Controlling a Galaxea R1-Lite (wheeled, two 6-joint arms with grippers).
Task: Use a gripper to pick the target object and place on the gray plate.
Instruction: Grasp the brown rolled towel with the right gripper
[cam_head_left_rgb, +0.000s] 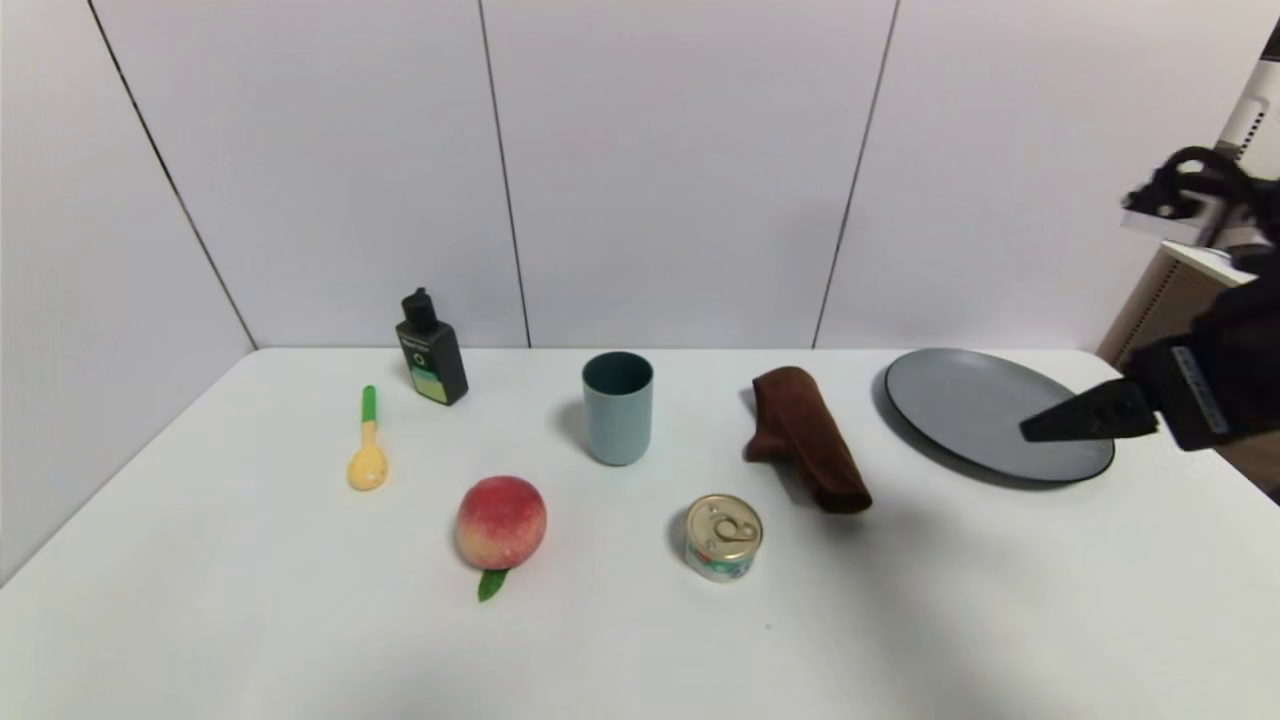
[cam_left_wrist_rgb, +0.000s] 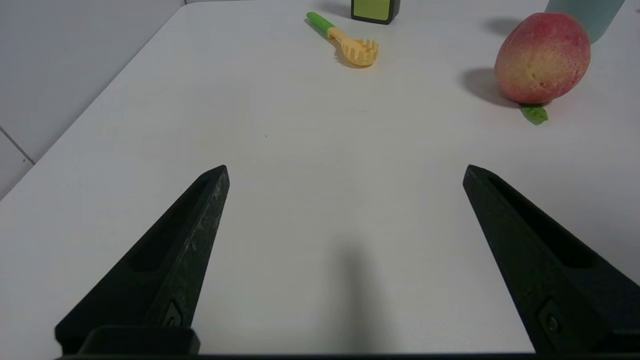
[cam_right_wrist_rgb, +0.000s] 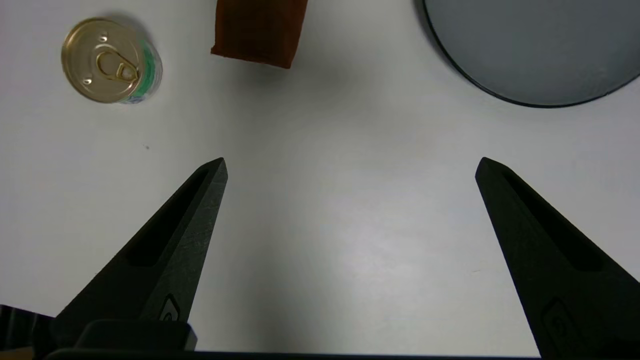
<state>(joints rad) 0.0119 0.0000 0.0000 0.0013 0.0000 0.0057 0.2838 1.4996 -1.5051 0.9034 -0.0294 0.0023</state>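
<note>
The dark-brown fuzzy cloth roll (cam_head_left_rgb: 805, 437) lies on the white table, right of centre, between the cup and the gray plate (cam_head_left_rgb: 990, 410). My right gripper (cam_head_left_rgb: 1040, 428) hovers above the table in front of the plate, open and empty. In the right wrist view its fingers (cam_right_wrist_rgb: 350, 162) stand wide apart over bare table, with the cloth's end (cam_right_wrist_rgb: 257, 30) and the plate (cam_right_wrist_rgb: 530, 50) ahead of them. My left gripper (cam_left_wrist_rgb: 345, 170) is open and empty, low over the table's left part, and does not show in the head view.
A gold-topped tin can (cam_head_left_rgb: 722, 537) stands in front of the cloth. A blue-gray cup (cam_head_left_rgb: 617, 407) is at the centre, a peach (cam_head_left_rgb: 501, 522) front left, a yellow-green fork (cam_head_left_rgb: 367, 450) and a black bottle (cam_head_left_rgb: 431, 350) back left. A wall stands behind the table.
</note>
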